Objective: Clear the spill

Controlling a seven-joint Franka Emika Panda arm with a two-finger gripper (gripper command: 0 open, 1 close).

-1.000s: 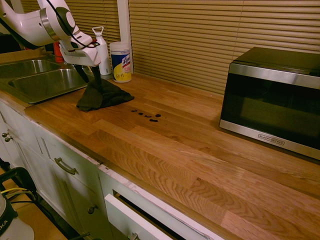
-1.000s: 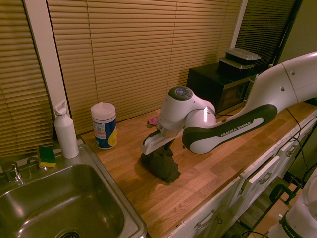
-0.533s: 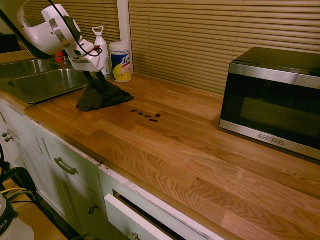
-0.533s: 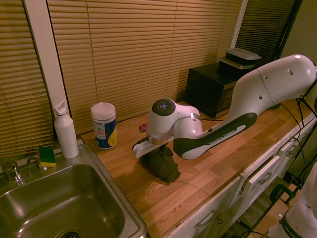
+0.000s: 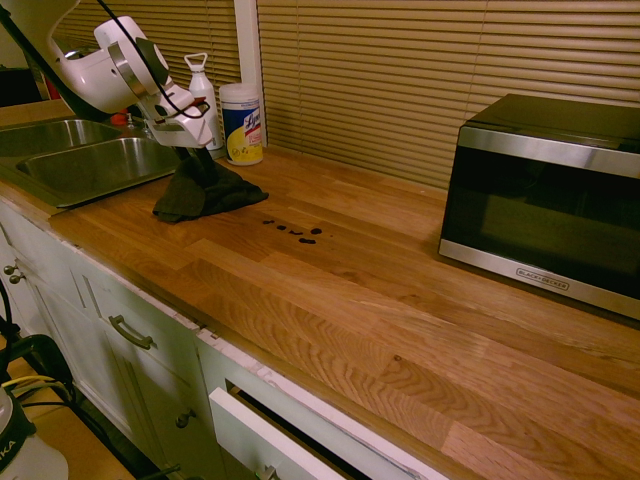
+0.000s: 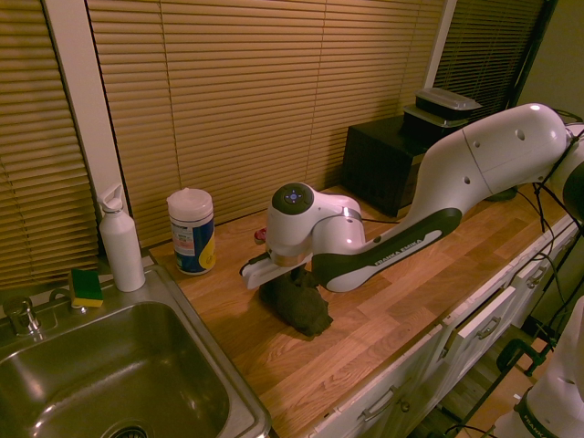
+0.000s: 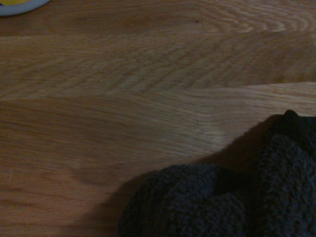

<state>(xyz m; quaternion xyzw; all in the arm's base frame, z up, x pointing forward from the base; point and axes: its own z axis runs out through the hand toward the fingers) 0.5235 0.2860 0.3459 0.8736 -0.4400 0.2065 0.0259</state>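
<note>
In the first exterior view, the pincer [image 5: 205, 158] is at the dark cloth [image 5: 203, 192]; whether it grasps the cloth, I cannot tell. The spill [image 5: 292, 231] lies on the worktop [image 5: 370, 290], right of the cloth and a bit nearer, its short row running left to right. In the second exterior view, the arm [image 6: 401, 251] hides the pincer's tips. The wrist view shows only cloth, wood and the canister's edge, no spots of the spill.

"BLACK+DECKER" on microwave [image 5: 565, 205]; "FRANKA EMIKA" on arm [image 6: 388, 251]; "Lysol" on canister [image 5: 241, 125].
</note>
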